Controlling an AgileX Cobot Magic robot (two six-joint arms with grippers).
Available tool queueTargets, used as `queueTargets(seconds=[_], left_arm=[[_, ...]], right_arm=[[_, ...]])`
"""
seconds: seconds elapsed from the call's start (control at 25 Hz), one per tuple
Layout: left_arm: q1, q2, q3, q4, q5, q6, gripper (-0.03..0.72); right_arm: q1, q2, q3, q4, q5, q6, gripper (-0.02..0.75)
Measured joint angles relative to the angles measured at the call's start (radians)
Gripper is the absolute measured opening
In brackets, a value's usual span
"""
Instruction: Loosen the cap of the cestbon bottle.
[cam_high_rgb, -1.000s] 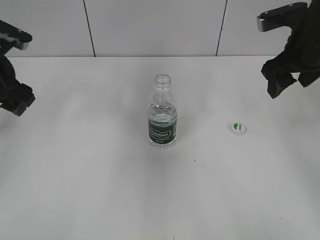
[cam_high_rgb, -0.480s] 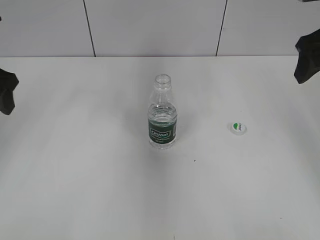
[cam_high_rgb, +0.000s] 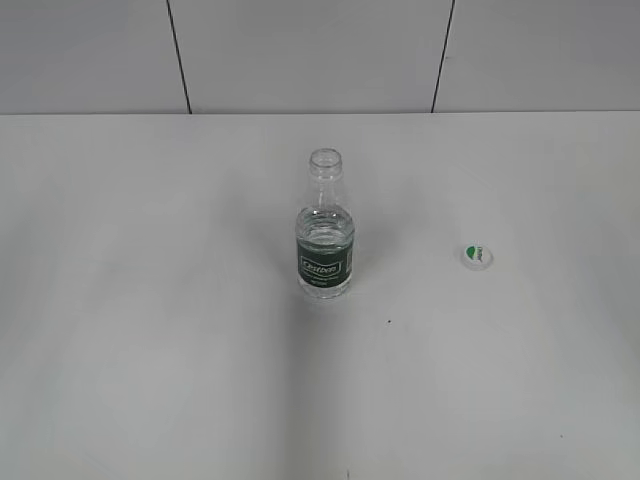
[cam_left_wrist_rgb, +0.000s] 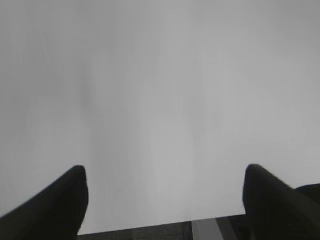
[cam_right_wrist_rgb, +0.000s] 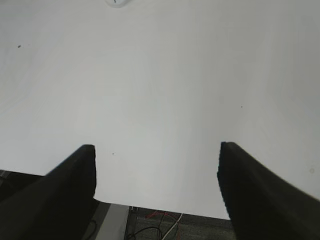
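The cestbon bottle (cam_high_rgb: 325, 240) stands upright in the middle of the white table (cam_high_rgb: 150, 330), its neck open with no cap on it. The cap (cam_high_rgb: 477, 256) lies on the table to the bottle's right, green and white top up. A sliver of it shows at the top edge of the right wrist view (cam_right_wrist_rgb: 118, 2). Neither gripper shows in the exterior view. In the left wrist view my left gripper (cam_left_wrist_rgb: 165, 177) is open and empty over bare table near its edge. In the right wrist view my right gripper (cam_right_wrist_rgb: 157, 155) is open and empty over the table edge.
A grey panelled wall (cam_high_rgb: 310, 55) stands behind the table. Past the table edge in the right wrist view, cables (cam_right_wrist_rgb: 160, 222) lie on the floor. A small dark speck (cam_high_rgb: 389, 321) marks the table in front of the bottle.
Both arms have drawn back out of the exterior view, the left to the left and the right to the right. The bottle and cap have not moved.
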Motion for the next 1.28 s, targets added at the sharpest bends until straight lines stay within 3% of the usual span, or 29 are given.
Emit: queueTargets(seconds=[0.4, 0.64, 1.28], left_arm=[[0.000, -0.465, 0.196, -0.012, 0.025, 0.000, 0.569], [0.000, -0.663, 0.245, -0.012, 0.039, 0.000, 0.569], [0.000, -1.096, 0.252, -0.012, 0.046, 0.067, 0.569]], right_arm=[[0.000, -0.316, 0.297, 0.005, -0.030, 0.037, 0.577], [0.000, -0.537, 0.420, 0.007, -0.054, 0.045, 0.577], [0.000, -0.883, 0.469, -0.040, 0.017, 0.048, 0.575]])
